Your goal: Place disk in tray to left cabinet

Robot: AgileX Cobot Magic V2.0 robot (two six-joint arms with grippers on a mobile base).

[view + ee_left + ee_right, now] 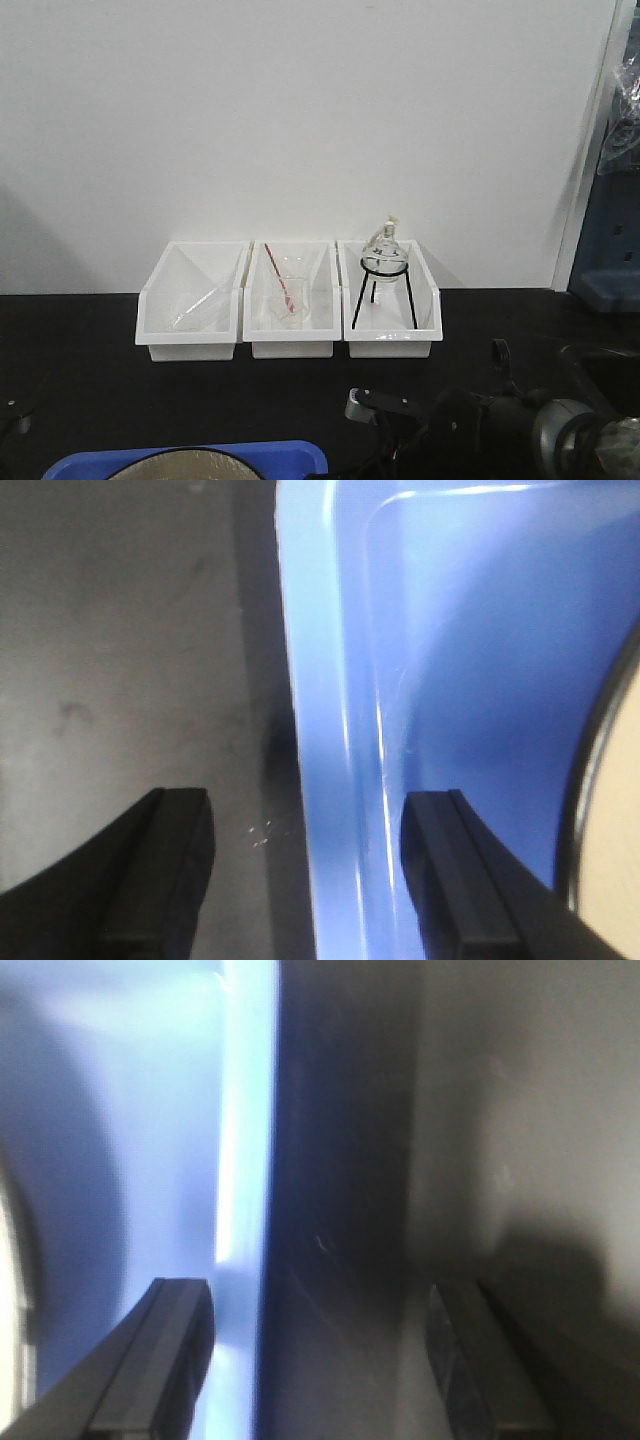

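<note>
Front-facing view: disk (185, 466) inside tray (295, 456); right bin (428, 330) holds flask (384, 247).

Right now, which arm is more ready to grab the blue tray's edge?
Left, just barely. The left fingers are open and straddle the tray rim near the middle of their gap. The right fingers are open around the opposite rim, but it sits close to one finger. Lifting probably needs both.

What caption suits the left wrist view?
Open left gripper straddling the rim of the bright blue plastic tray holding the black-rimmed tan disk.
</note>
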